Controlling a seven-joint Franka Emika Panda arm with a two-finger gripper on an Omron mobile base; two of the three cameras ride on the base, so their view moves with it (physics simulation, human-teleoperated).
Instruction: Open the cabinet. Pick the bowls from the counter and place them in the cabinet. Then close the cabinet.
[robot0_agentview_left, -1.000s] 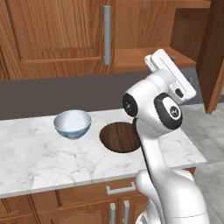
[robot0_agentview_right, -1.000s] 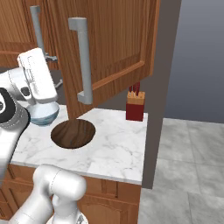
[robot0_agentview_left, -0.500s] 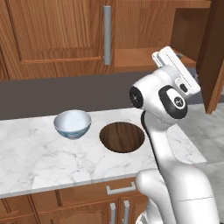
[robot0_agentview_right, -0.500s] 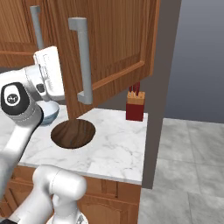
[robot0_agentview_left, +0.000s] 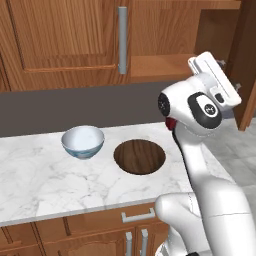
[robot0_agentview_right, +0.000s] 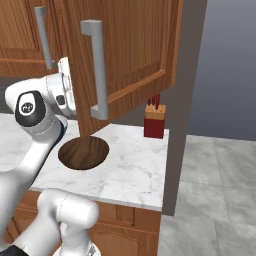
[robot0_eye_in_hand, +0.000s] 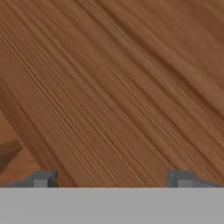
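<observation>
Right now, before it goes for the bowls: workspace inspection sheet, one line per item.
Surface: white marble counter, nothing spilled.
Job's things: wooden bowl and white bowl both upright on the counter, side by side, apart. Cabinet: right door swung open, left door shut.
Clutter: red knife block at the back right of the counter.
Tool: gripper empty, fingers wide apart, facing wood grain at close range, raised beside the open door.
Cables: nothing seen.
Surroundings: lower drawers under the counter, grey tiled floor to the right.
</observation>
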